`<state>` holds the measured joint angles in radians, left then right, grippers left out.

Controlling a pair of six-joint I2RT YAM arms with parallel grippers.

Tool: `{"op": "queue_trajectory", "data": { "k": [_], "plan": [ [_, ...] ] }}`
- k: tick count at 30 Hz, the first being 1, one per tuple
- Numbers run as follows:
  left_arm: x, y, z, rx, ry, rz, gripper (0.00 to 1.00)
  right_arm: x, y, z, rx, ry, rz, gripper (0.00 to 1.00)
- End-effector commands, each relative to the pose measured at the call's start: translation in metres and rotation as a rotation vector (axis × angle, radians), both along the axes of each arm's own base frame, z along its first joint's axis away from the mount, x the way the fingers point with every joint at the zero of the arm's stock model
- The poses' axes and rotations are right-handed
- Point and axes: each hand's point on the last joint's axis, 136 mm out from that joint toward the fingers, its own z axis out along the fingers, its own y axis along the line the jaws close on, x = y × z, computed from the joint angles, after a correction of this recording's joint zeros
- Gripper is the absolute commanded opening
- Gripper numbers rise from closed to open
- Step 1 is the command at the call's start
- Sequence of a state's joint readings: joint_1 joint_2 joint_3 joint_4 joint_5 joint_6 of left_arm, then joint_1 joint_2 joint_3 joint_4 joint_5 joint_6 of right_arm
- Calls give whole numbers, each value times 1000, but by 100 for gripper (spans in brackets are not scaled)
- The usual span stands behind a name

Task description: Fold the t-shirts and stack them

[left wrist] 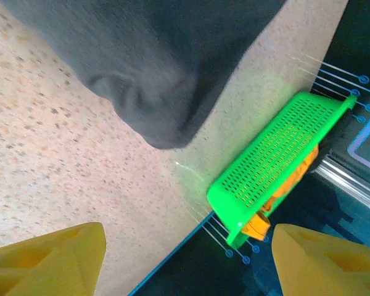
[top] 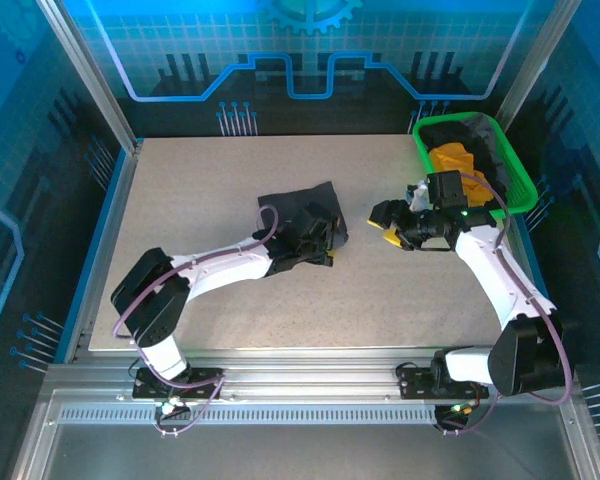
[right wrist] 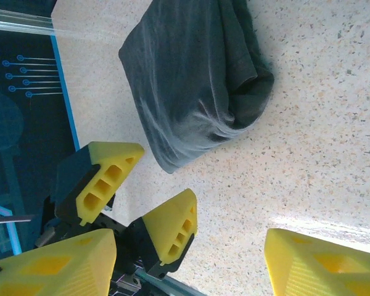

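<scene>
Yellow fingers (left wrist: 55,259) of the left gripper (left wrist: 188,233) stand spread, nothing between them, just beside the charcoal t-shirt (left wrist: 160,61). That tee lies mid-table folded into a fairly flat, roughly square packet. Right gripper (top: 383,225) also spread and empty, near the shirt's right side, well above the table (top: 200,300).

Progress, by my read: early.
- One tee out and already folded.
- Orange t-shirt (top: 452,157) and another dark t-shirt (top: 472,130) still piled in the green basket (top: 525,195) at the far right corner.
- No stack anywhere.
- Left to do: pull the other two, fold, stack.

Room: left half and near edge of the table are bare, plenty to spread fabric there. Far right corner is taken by the basket. Both grippers sit close together mid-table, so crossing paths looks like the main risk. Raised frame rails run along the table's edges.
</scene>
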<state>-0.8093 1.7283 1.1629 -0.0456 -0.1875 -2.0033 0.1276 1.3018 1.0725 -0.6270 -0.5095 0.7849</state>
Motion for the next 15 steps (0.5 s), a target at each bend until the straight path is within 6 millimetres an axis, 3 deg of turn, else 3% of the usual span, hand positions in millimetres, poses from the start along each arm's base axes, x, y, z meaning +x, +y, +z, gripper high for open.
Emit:
{"op": "queue_trajectory", "data": {
  "k": [1,5,11,15],
  "plan": [
    [10,-5,-37,-102,161,196,70,6,1,17,44,-28,0,66],
    [28,-26,-52,-106,173,193,69,8,2,36,63,-76,-9,67],
    [56,-29,-78,-55,177,210,63,6,0,56,77,-119,-19,67],
    [72,-18,-100,-19,168,222,44,5,-2,58,78,-119,-24,67]
  ]
}}
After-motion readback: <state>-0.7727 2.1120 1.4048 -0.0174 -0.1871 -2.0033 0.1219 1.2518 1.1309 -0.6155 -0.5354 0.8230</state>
